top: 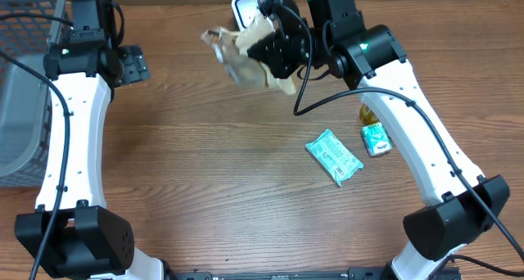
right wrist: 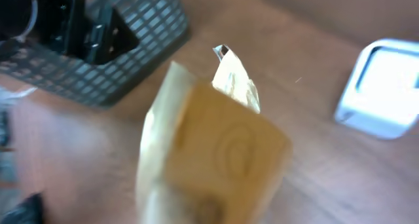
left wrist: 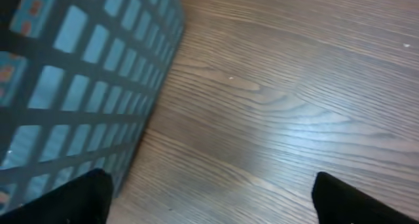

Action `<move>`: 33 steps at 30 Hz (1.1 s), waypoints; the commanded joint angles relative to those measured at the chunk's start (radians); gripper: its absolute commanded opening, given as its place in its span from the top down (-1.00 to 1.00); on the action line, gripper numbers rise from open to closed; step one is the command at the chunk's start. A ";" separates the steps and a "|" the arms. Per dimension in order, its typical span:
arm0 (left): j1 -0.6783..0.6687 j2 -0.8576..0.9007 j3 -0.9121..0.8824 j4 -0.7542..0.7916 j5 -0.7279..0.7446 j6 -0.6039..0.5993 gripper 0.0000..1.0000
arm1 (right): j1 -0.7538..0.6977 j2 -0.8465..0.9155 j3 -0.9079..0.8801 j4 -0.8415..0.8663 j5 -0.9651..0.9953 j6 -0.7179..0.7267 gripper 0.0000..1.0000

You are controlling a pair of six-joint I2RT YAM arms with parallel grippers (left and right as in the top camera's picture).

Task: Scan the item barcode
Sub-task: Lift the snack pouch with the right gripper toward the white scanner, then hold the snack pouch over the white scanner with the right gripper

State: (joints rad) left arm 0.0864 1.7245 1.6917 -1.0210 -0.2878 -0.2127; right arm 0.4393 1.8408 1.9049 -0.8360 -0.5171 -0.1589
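grey basket, green packet, small carton, wooden table

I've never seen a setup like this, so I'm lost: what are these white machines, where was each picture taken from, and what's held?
These are two robot arms at a wooden table. One picture looks down from above; the others come from a camera on each wrist. The right arm has its jaws shut on a tan packet, near a white scanner. The left arm, jaws open and empty, is beside a grey basket. A green packet and a small green-and-white pack lie on the table.
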 commanded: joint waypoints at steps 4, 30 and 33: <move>-0.002 0.010 0.013 0.001 -0.033 0.003 -0.99 | 0.031 -0.008 0.026 0.171 0.278 -0.201 0.93; -0.002 0.010 0.013 0.001 -0.033 0.003 -0.99 | 0.076 0.473 0.026 0.925 0.644 -0.719 0.93; -0.002 0.010 0.013 0.001 -0.033 0.003 -0.99 | 0.076 0.476 0.026 0.889 0.632 -0.654 0.93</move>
State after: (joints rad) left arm 0.0868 1.7260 1.6917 -1.0210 -0.3042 -0.2096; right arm 0.5175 2.3157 1.9091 0.0631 0.1322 -0.8566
